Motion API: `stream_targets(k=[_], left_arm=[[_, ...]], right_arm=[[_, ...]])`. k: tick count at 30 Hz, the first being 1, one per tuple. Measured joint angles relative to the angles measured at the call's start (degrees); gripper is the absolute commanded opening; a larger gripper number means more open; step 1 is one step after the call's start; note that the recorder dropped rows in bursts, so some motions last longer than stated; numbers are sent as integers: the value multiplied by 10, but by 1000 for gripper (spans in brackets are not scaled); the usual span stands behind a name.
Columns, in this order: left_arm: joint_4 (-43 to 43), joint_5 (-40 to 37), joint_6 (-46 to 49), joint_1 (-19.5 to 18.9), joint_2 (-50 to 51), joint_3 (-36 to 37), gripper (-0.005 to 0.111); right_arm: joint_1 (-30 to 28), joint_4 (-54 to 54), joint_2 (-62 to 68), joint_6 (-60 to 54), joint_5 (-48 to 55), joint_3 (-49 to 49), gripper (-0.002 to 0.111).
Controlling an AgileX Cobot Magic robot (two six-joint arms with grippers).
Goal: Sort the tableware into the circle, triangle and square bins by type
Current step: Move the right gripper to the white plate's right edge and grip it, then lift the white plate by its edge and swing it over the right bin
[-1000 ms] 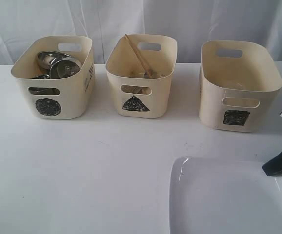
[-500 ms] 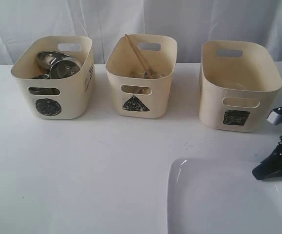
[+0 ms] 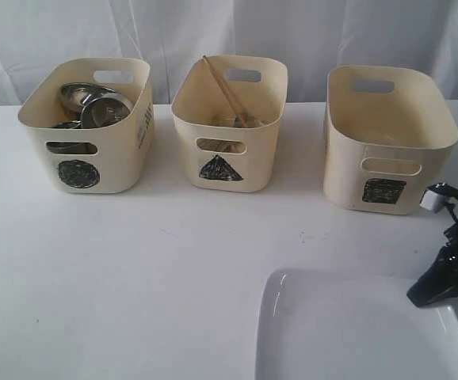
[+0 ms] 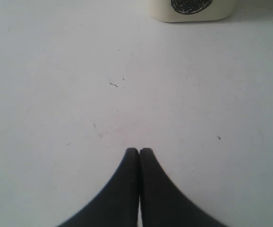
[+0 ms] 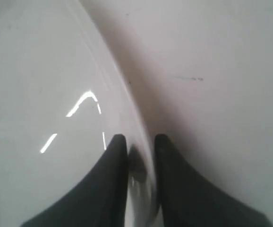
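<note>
The large white rounded-square plate [image 3: 356,332] lies at the table's front right. My right gripper [image 3: 435,291] is shut on its right rim [image 5: 139,137], one finger inside, one outside. The circle bin [image 3: 86,127] at the back left holds a steel bowl [image 3: 78,95] and a steel cup [image 3: 104,110]. Wooden chopsticks [image 3: 225,91] stick up out of the triangle bin [image 3: 227,123] in the middle. The square bin [image 3: 387,138] stands at the right; its inside looks bare. My left gripper [image 4: 139,150] is shut on nothing, low over bare table, with the circle bin's [image 4: 191,9] front ahead.
A white curtain [image 3: 213,32] hangs behind the bins. The white table [image 3: 158,261] stretches wide in front of the bins, left of the plate. The right arm's cables [image 3: 451,206] sit just beside the square bin's front corner.
The plate has slid leftward across the table's front, its left edge moving left. My right gripper has come left with it and sits slightly lower.
</note>
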State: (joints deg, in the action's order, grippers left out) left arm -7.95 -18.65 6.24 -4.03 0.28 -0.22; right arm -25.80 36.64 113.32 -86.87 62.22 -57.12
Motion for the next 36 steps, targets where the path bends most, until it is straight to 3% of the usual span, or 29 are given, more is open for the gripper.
stream_targets(k=[8,17,29,36], left_arm=[[0,0,0,0,0,0,0],[0,0,1,0,0,0,0],[0,0,1,0,0,0,0],[0,0,1,0,0,0,0]], right_arm=[[1,-5,-43,7,34,-47,0],[1,62,-49,56,86,-71,0],[1,78,-49,68,69,-72,0],[1,157,-67,85,69,-72,0]])
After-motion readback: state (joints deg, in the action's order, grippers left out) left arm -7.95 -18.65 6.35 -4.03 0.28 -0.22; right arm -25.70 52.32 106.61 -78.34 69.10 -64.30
